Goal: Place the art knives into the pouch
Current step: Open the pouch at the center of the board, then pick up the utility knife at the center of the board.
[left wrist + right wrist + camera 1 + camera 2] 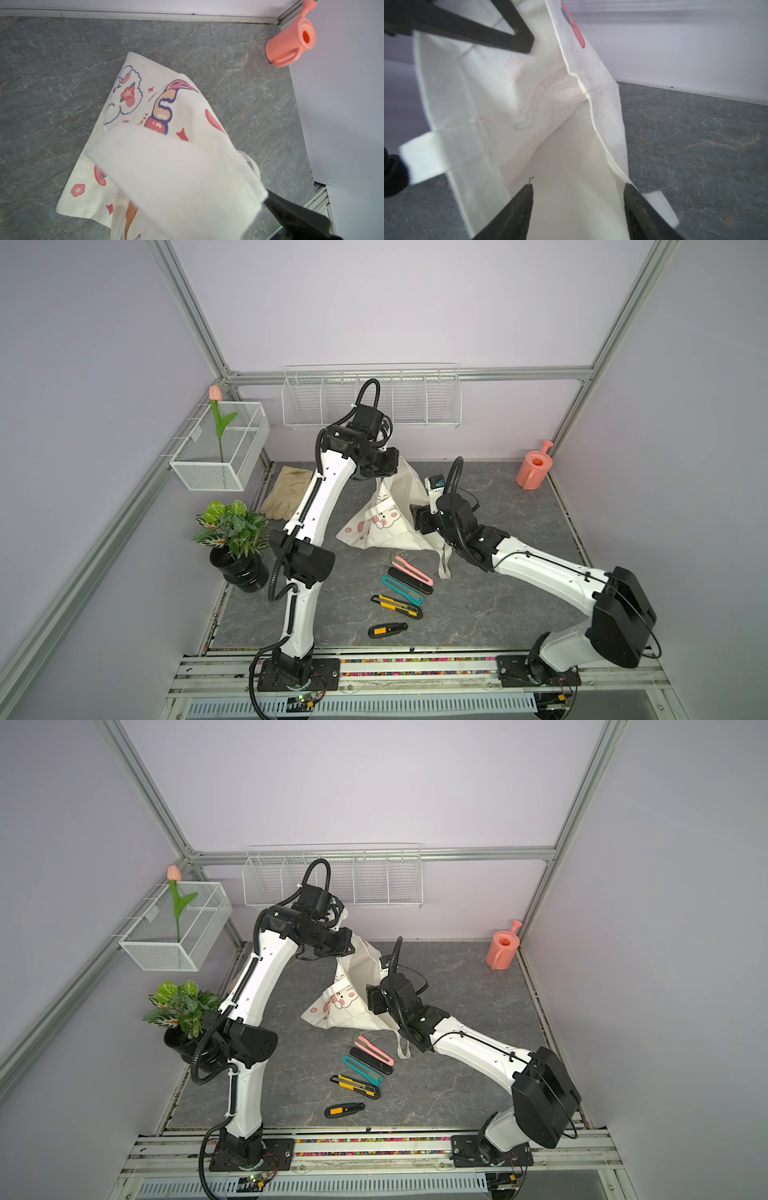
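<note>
The cream pouch (386,526) (353,1011) with cartoon prints stands half lifted at the middle of the mat. My left gripper (382,475) is shut on its upper rim and holds the mouth up; in the left wrist view cloth (176,176) covers the jaws. In the right wrist view the left fingers (477,27) pinch the rim. My right gripper (577,187) (415,514) is open at the pouch mouth, with only bare cloth between its fingers. Several art knives lie on the mat in front of the pouch: pink (412,570), black (409,580), teal (401,590).
Nearer the front lie a yellow knife (397,605) and a short black-and-yellow one (387,630). A beige glove (286,493) and a potted plant (232,526) sit at the left. A pink watering can (534,470) stands at the back right, and a wire basket (220,452) hangs on the left wall.
</note>
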Action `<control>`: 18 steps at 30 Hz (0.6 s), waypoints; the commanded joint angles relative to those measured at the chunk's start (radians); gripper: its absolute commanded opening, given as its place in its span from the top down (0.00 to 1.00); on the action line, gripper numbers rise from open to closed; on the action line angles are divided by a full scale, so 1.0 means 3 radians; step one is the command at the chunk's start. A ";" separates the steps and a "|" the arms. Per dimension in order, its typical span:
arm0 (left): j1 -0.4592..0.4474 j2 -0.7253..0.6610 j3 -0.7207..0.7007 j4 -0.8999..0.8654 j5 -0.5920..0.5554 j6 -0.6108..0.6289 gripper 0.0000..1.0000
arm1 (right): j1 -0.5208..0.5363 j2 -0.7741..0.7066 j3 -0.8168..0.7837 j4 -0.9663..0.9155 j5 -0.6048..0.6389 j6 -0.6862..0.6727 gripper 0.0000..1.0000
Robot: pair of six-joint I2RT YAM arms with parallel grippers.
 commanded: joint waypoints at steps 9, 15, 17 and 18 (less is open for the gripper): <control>0.0124 -0.0017 -0.0467 0.0199 -0.0210 0.0168 1.00 | 0.0287 -0.0569 -0.0014 -0.1643 -0.0417 -0.0027 0.28; 0.0244 -0.0107 -0.0621 0.0089 -0.0201 0.0207 1.00 | 0.0841 -0.0361 -0.0002 -0.2056 -0.0363 0.0389 0.29; 0.0269 -0.0191 -0.0750 0.0163 -0.0196 0.0221 1.00 | 0.1035 -0.0298 -0.0003 -0.2100 -0.0274 0.0500 0.28; 0.0281 -0.0228 -0.0793 0.0184 -0.0198 0.0227 1.00 | 0.1128 -0.0257 -0.0003 -0.2117 -0.0217 0.0538 0.27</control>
